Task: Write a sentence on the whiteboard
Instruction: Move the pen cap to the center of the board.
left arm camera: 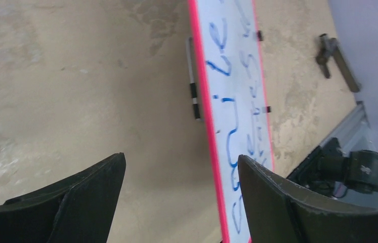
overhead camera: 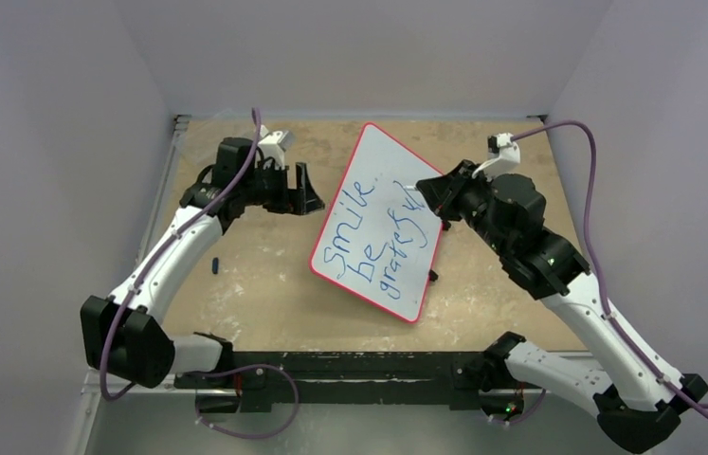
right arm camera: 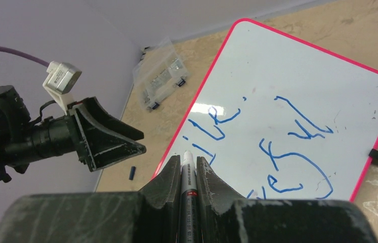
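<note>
A: Fingers (right arm camera: pixel 169 177) of the right gripper (right arm camera: pixel 187 159): what do we record?
B: We record them clamped on the marker (right arm camera: pixel 187 174), above the right rim of the whiteboard (overhead camera: pixel 383 166); contact with the whiteboard we cannot confirm.
A: And the left gripper (overhead camera: pixel 304 192)?
B: We note its fingers (left arm camera: pixel 90 197) spread wide with nothing between them, just beside the whiteboard's left rim. The sentence (overhead camera: pixel 373 237), "smile be grateful", runs across the whiteboard in three slanted blue lines.
</note>
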`<action>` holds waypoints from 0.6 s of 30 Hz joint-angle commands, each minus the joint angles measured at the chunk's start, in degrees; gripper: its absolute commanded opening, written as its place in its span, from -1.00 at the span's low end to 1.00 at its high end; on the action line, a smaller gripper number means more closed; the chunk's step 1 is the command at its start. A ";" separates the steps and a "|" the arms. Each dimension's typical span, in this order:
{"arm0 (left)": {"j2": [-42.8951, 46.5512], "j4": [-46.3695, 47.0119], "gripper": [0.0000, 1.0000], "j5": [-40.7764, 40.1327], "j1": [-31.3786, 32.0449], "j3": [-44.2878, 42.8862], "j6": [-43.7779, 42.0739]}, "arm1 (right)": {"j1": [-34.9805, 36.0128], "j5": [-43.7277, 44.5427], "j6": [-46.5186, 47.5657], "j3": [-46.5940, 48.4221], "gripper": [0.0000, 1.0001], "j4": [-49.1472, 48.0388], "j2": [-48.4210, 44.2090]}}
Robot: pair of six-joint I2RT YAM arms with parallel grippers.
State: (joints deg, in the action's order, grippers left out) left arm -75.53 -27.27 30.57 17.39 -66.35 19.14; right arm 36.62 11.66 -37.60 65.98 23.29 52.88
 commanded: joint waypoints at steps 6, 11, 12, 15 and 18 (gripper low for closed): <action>17.44 -13.14 0.67 -38.01 -3.40 7.32 2.92 | -0.18 -1.22 -0.45 -2.52 -1.00 -0.37 -3.57; 19.43 -16.50 0.58 -43.13 -8.80 11.98 7.06 | -0.15 -2.09 0.61 -3.22 -1.00 -0.51 -4.11; 19.48 -16.68 0.57 -42.87 -9.77 12.74 8.06 | -0.18 -2.35 0.85 -3.56 -1.00 -0.63 -4.25; 18.88 -16.60 0.57 -44.54 -11.70 15.38 11.55 | -0.18 -3.07 1.25 -4.41 -1.00 -0.79 -4.60; 17.32 -13.72 0.74 -46.18 -13.24 18.46 12.88 | -0.23 -3.86 1.65 -5.46 -1.00 -1.22 -4.99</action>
State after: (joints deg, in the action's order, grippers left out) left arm -57.36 -42.63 -11.11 5.98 -50.68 27.62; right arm 36.64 9.23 -37.28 61.54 23.33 49.08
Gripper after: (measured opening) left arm 0.827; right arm 0.092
